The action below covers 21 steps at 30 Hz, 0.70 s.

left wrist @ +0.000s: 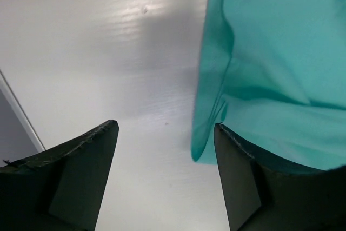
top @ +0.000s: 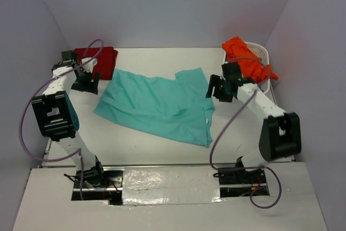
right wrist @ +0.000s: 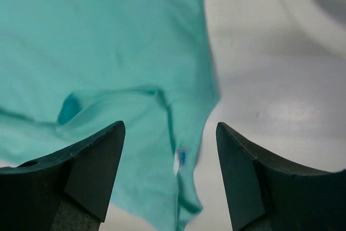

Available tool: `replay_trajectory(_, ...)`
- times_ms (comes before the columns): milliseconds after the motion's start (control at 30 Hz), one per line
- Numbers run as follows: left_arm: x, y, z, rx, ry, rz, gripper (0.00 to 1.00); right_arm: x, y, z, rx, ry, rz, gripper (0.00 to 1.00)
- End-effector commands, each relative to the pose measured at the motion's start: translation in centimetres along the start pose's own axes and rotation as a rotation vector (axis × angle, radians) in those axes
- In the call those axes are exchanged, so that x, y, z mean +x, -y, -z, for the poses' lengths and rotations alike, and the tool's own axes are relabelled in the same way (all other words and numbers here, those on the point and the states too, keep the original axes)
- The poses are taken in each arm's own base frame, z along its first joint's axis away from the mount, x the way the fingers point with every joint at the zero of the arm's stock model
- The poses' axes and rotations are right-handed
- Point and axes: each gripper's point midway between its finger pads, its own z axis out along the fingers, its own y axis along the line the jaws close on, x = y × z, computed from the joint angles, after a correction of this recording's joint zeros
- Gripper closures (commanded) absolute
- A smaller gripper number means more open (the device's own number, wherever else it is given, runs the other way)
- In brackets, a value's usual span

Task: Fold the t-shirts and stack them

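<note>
Across the middle of the table (top: 135,150): one soft teal-green cloth t-shirt (top: 157,106), spread out and slightly rumpled. Far left corner: one dark red cloth shirt (top: 102,60). Far right corner: one bright orange cloth shirt (top: 246,60), heaped in a white plastic mesh basket (top: 260,52). Left tool (top: 86,82) and right tool (top: 220,89): both spread, empty, one at each side of the teal-green shirt. Step, as I judge it: beginning the fold. Next, I must pinch both edges.

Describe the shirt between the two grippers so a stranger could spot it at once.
In the middle of the white table lies the mint-aqua t-shirt, spread open. It alone is spread out; the dark red shirt sits at the far left, and the orange shirt is in the basket at the far right.
</note>
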Motion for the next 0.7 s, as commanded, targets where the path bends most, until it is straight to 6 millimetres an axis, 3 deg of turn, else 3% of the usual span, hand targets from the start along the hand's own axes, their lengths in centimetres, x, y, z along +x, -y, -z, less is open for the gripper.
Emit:
replay_trajectory(0,3.4,4.1,1.6,0.162,-0.042,0.077,0.16,5.4,-1.2,4.0,-0.104,-0.061,-0.039,0.24)
replay_trajectory(67,5.0,5.0,0.9,0.183,-0.082,0.067,0.16,8.4,-1.3,4.0,-0.135,-0.115,-0.068,0.22)
replay_trajectory(100,6.0,5.2,0.2,0.187,-0.113,0.072,0.17,10.9,-1.0,3.8,-0.14,-0.16,-0.067,0.21)
replay_trajectory(133,6.6,5.3,-0.6,0.196,-0.14,0.079,0.17,11.8,-1.0,3.8,-0.144,-0.174,-0.071,0.2)
replay_trajectory(300,7.5,5.6,-2.7,0.228,-0.191,0.095,0.18,18.2,-1.6,2.6,-0.208,-0.34,-0.12,0.2)
replay_trajectory(400,8.5,5.2,-3.8,0.202,-0.224,0.093,0.26,20.2,-2.3,1.7,-0.248,-0.374,-0.135,0.2)
replay_trajectory(500,9.7,5.2,-4.6,0.194,-0.243,0.081,0.42,20.7,-2.2,0.6,-0.242,-0.376,-0.167,0.26)
replay_trajectory(533,9.8,5.2,-4.9,0.194,-0.238,0.077,0.54,20.7,-1.8,0.1,-0.216,-0.375,-0.167,0.31)
replay_trajectory(567,10.4,5.4,-5.1,0.202,-0.249,0.082,0.64,20.0,-1.9,-0.2,-0.212,-0.355,-0.168,0.44)
replay_trajectory(600,10.6,5.6,-5.3,0.205,-0.249,0.081,0.79,19.6,-1.9,-0.5,-0.203,-0.339,-0.173,0.54)
replay_trajectory(633,10.6,5.7,-5.3,0.21,-0.246,0.085,1.0,19.2,-1.8,-0.7,-0.192,-0.325,-0.183,0.66)
replay_trajectory(667,11.2,6.0,-5.2,0.218,-0.256,0.083,1.0,18.8,-1.6,-0.8,-0.186,-0.308,-0.195,0.84)
